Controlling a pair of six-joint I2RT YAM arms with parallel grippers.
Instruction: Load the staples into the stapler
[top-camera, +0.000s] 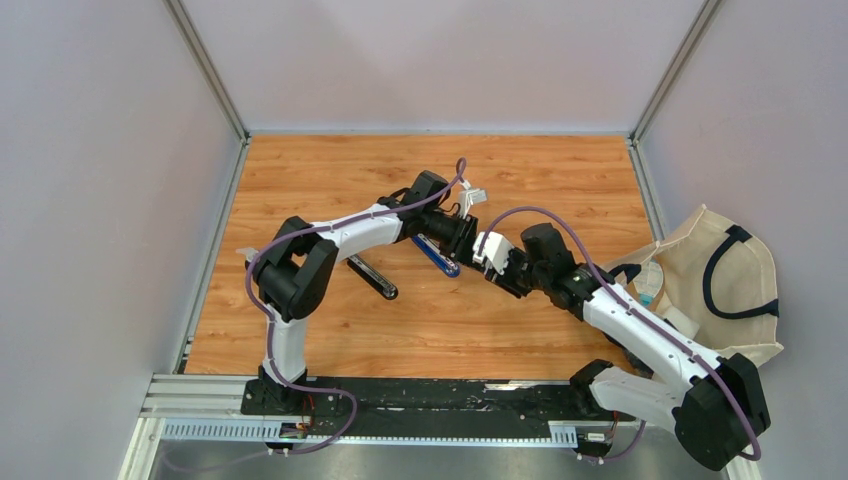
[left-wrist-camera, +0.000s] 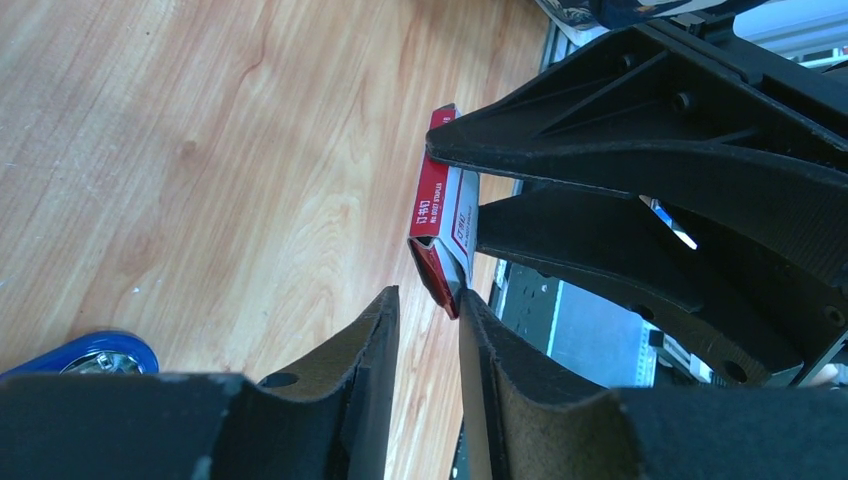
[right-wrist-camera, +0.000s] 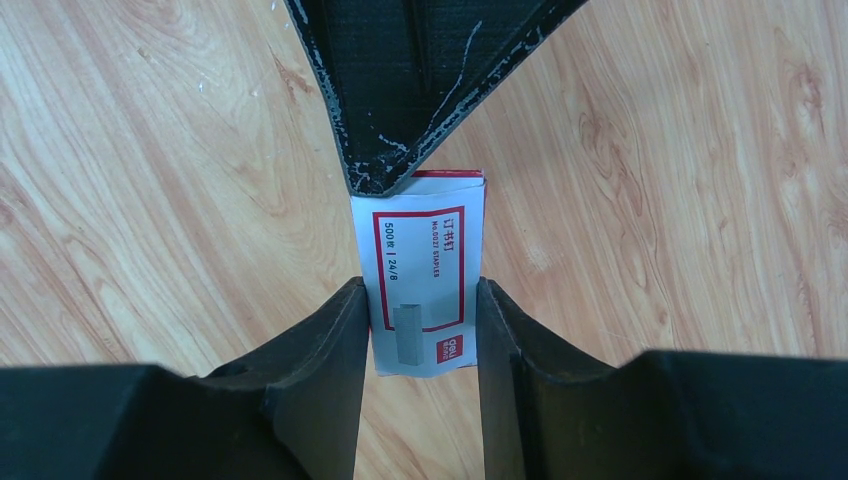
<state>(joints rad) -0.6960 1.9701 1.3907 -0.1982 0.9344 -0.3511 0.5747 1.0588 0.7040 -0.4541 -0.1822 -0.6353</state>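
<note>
My right gripper (right-wrist-camera: 420, 300) is shut on the sides of a tiny white box with a red label (right-wrist-camera: 425, 280), held above the wood. The staples themselves are hidden inside the box. My left gripper (left-wrist-camera: 428, 300) faces the box's (left-wrist-camera: 440, 215) far end. Its jaws stand a little apart with nothing between them, and the box's red end flap touches the tip of one finger (left-wrist-camera: 475, 320). In the top view the two grippers meet at the box (top-camera: 490, 250) mid-table. The blue and black stapler (top-camera: 437, 255) lies on the table under the left wrist, and its blue end (left-wrist-camera: 85, 355) shows in the left wrist view.
A black bar (top-camera: 372, 277) lies on the wood left of the stapler; I cannot tell whether it joins it. A cream tote bag (top-camera: 720, 280) with dark handles sits off the table's right edge. Grey walls enclose the wooden table (top-camera: 330, 180).
</note>
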